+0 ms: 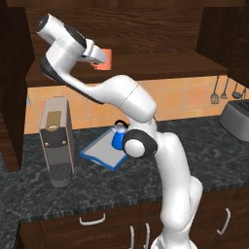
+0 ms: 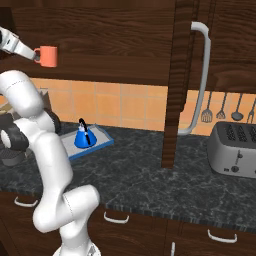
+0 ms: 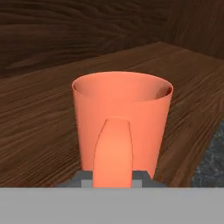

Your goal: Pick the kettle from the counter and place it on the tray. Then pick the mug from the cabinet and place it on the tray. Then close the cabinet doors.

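While our claw (image 2: 36,54) reaches into the upper left of the right base frame, we pinch the handle of the mug (image 2: 48,56) on the cabinet shelf (image 3: 39,131). Lower, left of centre, the kettle (image 2: 82,136) stands on the tray (image 2: 102,137) on the counter (image 2: 150,175). At right, a toaster (image 2: 234,150) sits.

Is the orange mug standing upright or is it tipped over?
Upright. In the hand view the mug has its open rim facing up, on the cabinet shelf; the right base view shows it upright too.
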You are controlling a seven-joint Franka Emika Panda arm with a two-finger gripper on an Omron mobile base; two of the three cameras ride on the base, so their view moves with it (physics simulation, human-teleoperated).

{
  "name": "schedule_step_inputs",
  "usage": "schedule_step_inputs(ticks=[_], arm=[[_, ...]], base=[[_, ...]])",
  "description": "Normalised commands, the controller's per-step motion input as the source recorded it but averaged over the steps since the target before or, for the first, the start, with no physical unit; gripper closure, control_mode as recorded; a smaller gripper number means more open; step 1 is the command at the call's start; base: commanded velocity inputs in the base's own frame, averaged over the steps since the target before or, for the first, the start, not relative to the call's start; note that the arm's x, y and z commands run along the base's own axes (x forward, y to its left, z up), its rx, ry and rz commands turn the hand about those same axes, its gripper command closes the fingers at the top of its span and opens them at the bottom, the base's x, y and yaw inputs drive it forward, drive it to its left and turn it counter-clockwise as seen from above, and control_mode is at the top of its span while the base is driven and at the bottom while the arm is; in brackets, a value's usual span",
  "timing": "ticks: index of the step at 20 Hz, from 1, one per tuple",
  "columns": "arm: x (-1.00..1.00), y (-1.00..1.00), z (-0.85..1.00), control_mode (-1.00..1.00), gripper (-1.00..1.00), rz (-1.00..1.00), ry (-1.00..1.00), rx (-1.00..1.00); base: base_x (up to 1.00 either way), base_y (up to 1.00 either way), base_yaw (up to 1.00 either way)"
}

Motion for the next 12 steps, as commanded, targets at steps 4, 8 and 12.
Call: schedule_step_inputs(ticks=[4,8,12], arm=[[-1.00,-0.31,-0.15,-1.00,1.00,0.39,-0.18,0.00],[-1.00,-0.53,-0.45,-1.00,1.00,0.36,-0.25,0.00],[-1.00,-0.73,-0.89,-1.00,1.00,0.32,-0.38,0.08]], base=[[0.00,0.00,0.00],[0.00,0.00,0.00],[0.00,0.00,0.00]])
